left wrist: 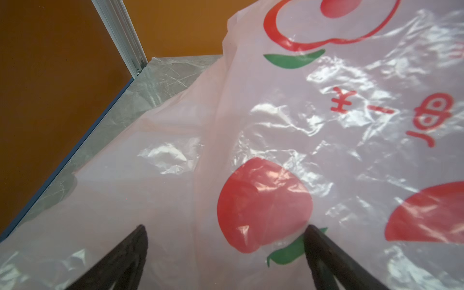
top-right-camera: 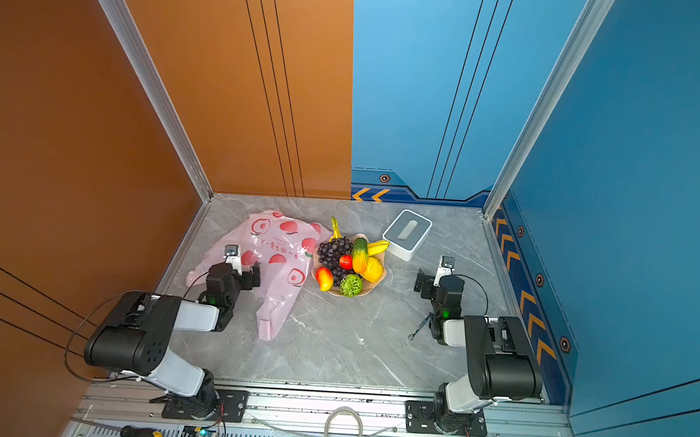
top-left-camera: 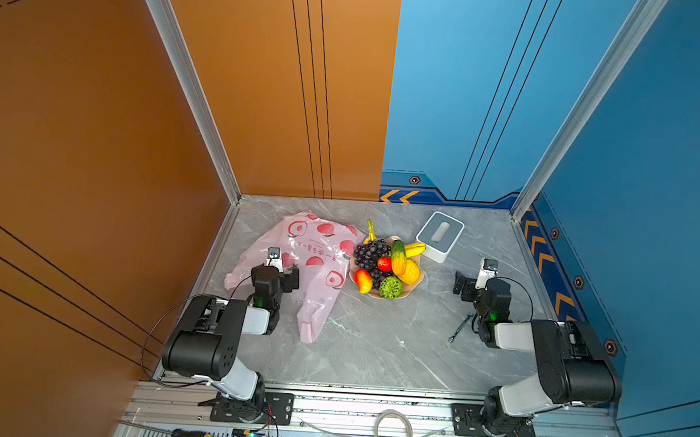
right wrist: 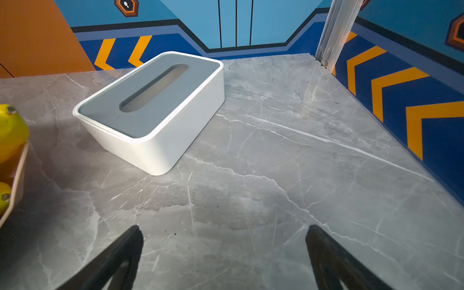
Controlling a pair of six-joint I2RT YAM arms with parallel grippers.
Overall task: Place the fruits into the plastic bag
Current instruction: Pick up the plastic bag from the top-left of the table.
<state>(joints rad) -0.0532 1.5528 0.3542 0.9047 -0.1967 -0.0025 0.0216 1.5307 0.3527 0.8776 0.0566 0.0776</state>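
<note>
left pincer (left wrist: 225,227) hangs low over the bag (top-left-camera: 317,242), spread wide with nothing in its gap; whether it touches the film i cannot tell. in the left wrist view its dark fingertips (left wrist: 133,246) frame a red peach print (left wrist: 263,203) on the crinkled plastic. right pincer (right wrist: 223,227) is spread wide too and empty, over bare worktop (top-left-camera: 374,346), well apart from the fruits (top-left-camera: 387,267), with the box (right wrist: 150,108) ahead of it. bag lies flat and rumpled on the worktop's left side, one handle loop trailing toward the arms, its right edge just beside the plate (top-left-camera: 416,282). all fruits sit piled on the plate: grapes (top-left-camera: 369,254), tomato (top-left-camera: 384,264), papaya (top-left-camera: 398,256), lemon (top-left-camera: 409,272), mango (top-left-camera: 363,281), bumpy green fruit (top-left-camera: 390,287), bananas (top-left-camera: 415,248). a small wrench (top-left-camera: 459,328) lies on the worktop beside the right arm.
</note>
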